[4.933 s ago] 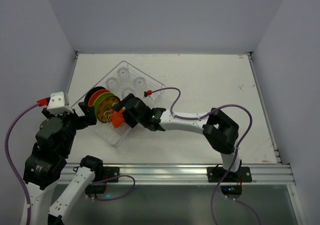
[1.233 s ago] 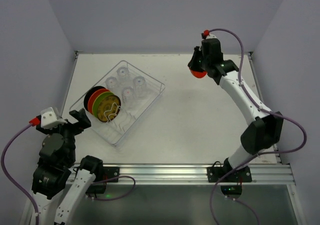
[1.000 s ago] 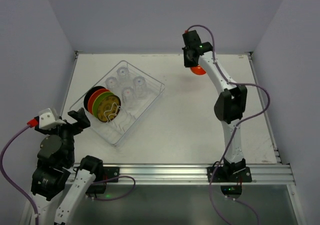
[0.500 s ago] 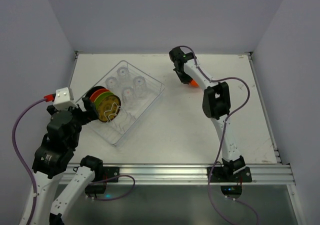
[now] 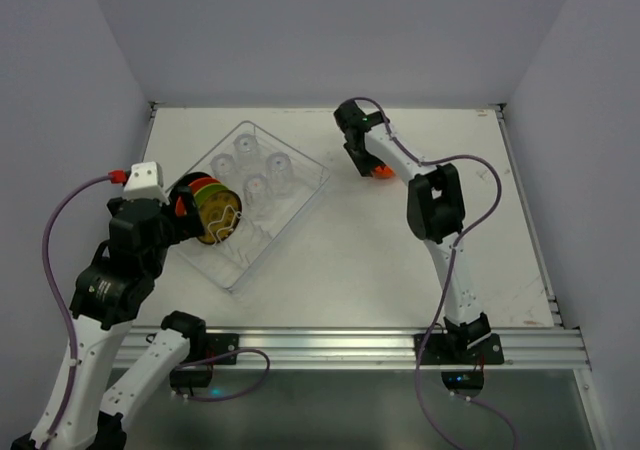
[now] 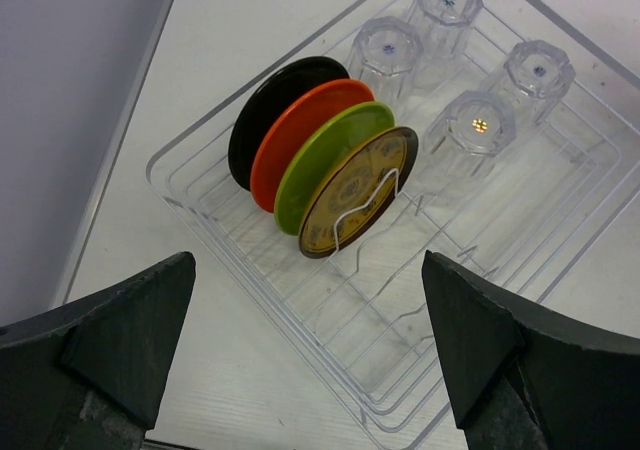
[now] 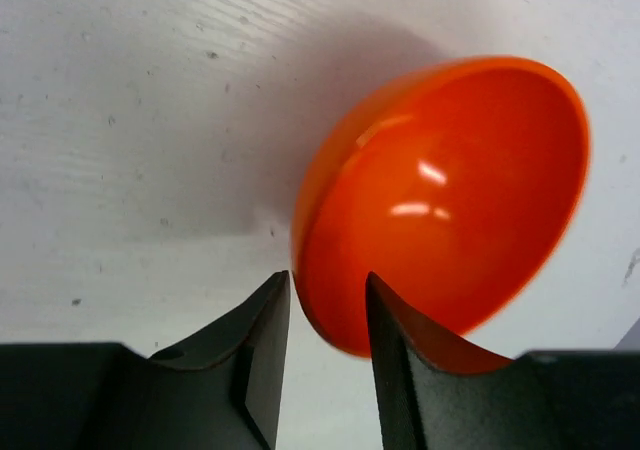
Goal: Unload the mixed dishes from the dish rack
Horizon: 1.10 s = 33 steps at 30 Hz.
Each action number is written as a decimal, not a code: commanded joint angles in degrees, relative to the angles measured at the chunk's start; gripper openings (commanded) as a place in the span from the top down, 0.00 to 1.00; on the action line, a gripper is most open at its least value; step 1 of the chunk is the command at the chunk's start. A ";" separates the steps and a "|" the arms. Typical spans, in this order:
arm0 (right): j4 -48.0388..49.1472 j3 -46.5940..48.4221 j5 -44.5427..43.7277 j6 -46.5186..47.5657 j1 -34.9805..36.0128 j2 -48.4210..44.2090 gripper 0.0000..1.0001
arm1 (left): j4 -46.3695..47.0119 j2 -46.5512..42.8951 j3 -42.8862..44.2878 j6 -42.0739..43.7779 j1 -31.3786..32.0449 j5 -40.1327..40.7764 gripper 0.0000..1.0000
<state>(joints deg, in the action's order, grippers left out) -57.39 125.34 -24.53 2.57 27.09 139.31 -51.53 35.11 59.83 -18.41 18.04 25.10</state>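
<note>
A: So, where is the bowl?

B: Out of the rack. A few seconds back the right gripper (image 7: 327,282) is down among the dishes. Now it sits at the far middle of the table (image 5: 400,260), well right of the dish rack (image 6: 520,220). The orange-red bowl (image 7: 450,190) is tipped on edge, its wall between the two fingers. I cannot tell whether they still pinch it or have let go. It is low, with a tight shadow under it, but contact with the table is not certain.

A: Left side?

B: The left gripper (image 6: 305,258) reaches in from the near-left corner. It hangs over the rack with its jaws spread wide and nothing held. Below it the black plate (image 6: 255,120), orange-red plate (image 6: 290,140), green plate (image 6: 322,160) and yellow patterned plate (image 6: 355,198) stand upright in a row. Four clear glasses (image 6: 478,128) sit just beside them.

A: Meaning?

B: One dish is about delivered and eight are still racked. The plates look like the next pick.

A: Room?

B: There is bare table between bowl and rack, and more to the right. The far edge is close behind the bowl. The rack lies skewed near the left edge and the wall (image 5: 100,70), so it is tight there. The plates nearly touch one another, and a wire prong crosses the yellow one's face. Coming in from above looks safest.
</note>
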 commanded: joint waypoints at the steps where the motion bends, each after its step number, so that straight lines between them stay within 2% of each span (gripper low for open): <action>1: 1.31 -0.53 -0.08 -1.60 -0.37 -13.43 0.59 | -1.03 3.02 2.57 1.45 0.24 -2.42 0.00; 3: 0.88 -2.02 -0.16 -4.30 -0.55 -17.55 0.58 | -0.77 6.52 2.83 2.32 0.33 -2.78 0.00; 5: 1.05 -4.30 1.41 -7.47 -1.42 -25.90 0.56 | -0.42 9.26 4.76 2.77 0.33 -2.61 0.00; 6: 2.44 -6.23 2.99 -8.53 -1.78 -29.41 0.50 | -0.33 12.06 5.46 2.77 0.33 -1.91 0.00; 7: 4.02 -12.51 3.52 -9.59 -1.95 -33.36 0.41 | -0.15 13.30 5.90 3.38 0.33 -0.94 0.00; 8: 6.04 -16.58 4.57 -11.25 -1.95 -42.10 0.26 | 0.37 14.62 5.91 4.08 0.33 -0.67 0.00; 9: 11.19 -21.49 6.15 -12.05 -2.04 -46.88 0.17 | 0.64 16.98 5.47 6.00 0.33 -0.84 0.00; 10: 14.29 -31.63 9.47 -12.93 -1.96 -51.72 0.14 | 0.99 17.88 4.69 7.07 0.33 -1.54 0.00; 11: 17.28 -36.87 11.07 -14.07 -2.04 -61.16 0.09 | 1.95 18.93 3.37 8.12 0.33 -1.63 0.00; 12: 23.66 -42.58 12.83 -14.26 -2.04 -65.78 0.08 | 2.39 21.11 3.01 9.35 0.33 -1.46 0.00; 13: 27.29 -53.34 15.89 -14.43 -2.04 -70.27 0.09 | 2.83 22.35 2.75 9.62 0.33 -0.68 0.00; 14: 30.20 -58.32 17.40 -14.43 -2.04 -78.66 0.11 | 3.36 23.67 2.57 10.15 0.33 -0.76 0.00; 15: 37.10 -68.63 18.37 -14.61 -2.04 -82.75 0.13 | 3.54 26.38 2.74 10.59 0.24 -0.58 0.00; 17: 41.64 -76.26 21.71 -16.35 -2.04 -89.88 0.09 | 3.63 28.69 3.36 10.59 0.24 1.61 0.00; 18: 43.22 -80.65 22.50 -17.15 -2.04 -94.87 0.11 | 4.32 30.35 3.36 11.55 0.15 2.23 0.00; 20: 43.50 -83.23 26.79 -17.86 -2.04 -97.90 0.11 | 5.99 31.94 3.45 12.61 0.15 2.67 0.00; 23: 43.50 -84.73 29.53 -18.21 -2.04 -99.93 0.13 | 6.61 35.89 5.03 13.75 0.15 1.97 0.07; 24: 43.67 -84.47 30.07 -18.30 -1.96 -99.76 0.14 | 6.27 38.34 5.46 14.02 -0.02 2.23 0.17; 26: 43.67 -84.03 31.38 -17.78 -1.95 -99.40 0.17 | 4.69 40.90 7.13 14.02 -0.99 3.20 0.25; 27: 43.59 -84.03 32.35 -17.69 -1.95 -99.23 0.18 | 4.42 42.83 7.66 14.11 -1.17 3.02 0.41; 28: 43.33 -84.03 32.88 -17.60 -1.95 -99.14 0.19 | 4.16 43.45 8.10 14.28 -1.17 2.59 0.46; 33: 44.29 -85.09 34.02 -17.77 -1.95 -99.49 0.20 | 4.33 44.08 7.32 14.37 -1.17 0.74 0.47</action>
<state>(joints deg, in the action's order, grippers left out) -16.69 39.31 6.92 -14.55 25.06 40.40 -47.81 80.47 65.52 -5.76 17.28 26.55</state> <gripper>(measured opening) 0.803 0.533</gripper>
